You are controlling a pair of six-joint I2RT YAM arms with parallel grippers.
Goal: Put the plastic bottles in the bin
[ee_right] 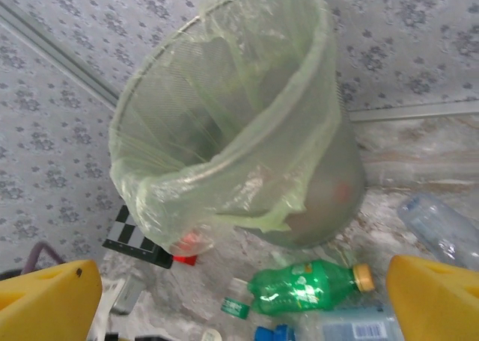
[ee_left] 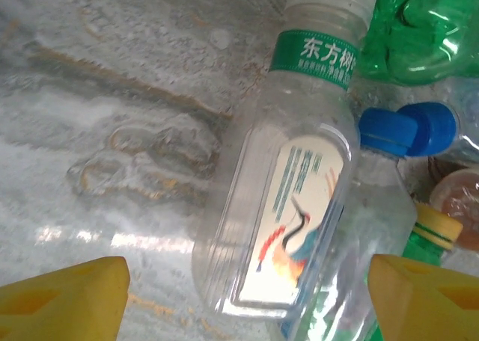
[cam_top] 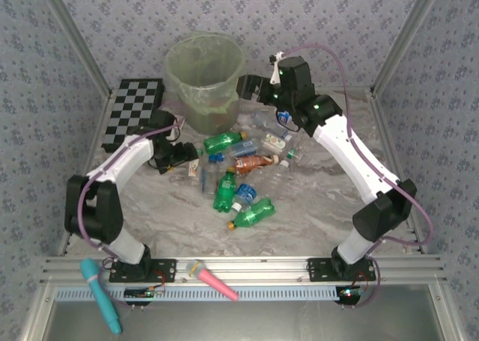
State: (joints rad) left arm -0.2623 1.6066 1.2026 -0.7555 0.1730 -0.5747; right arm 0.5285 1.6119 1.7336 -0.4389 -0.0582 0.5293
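One bag-lined bin (cam_top: 203, 94), contents unclear, bottles (cam_top: 224, 141) loose beside it

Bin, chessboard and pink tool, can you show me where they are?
bin (cam_top: 198, 94): top external view, on its pale-green wall.
chessboard (cam_top: 135, 109): top external view, middle of the board.
pink tool (cam_top: 213, 281): top external view, middle of its handle.

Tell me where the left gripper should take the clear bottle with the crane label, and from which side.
Probably best: grip the clear bottle across its labelled mid-body, coming down from above. It lies flat on the table, cap pointing away, and the left gripper has one finger on either side of it. Mind the blue-capped bottle crowding its right side.
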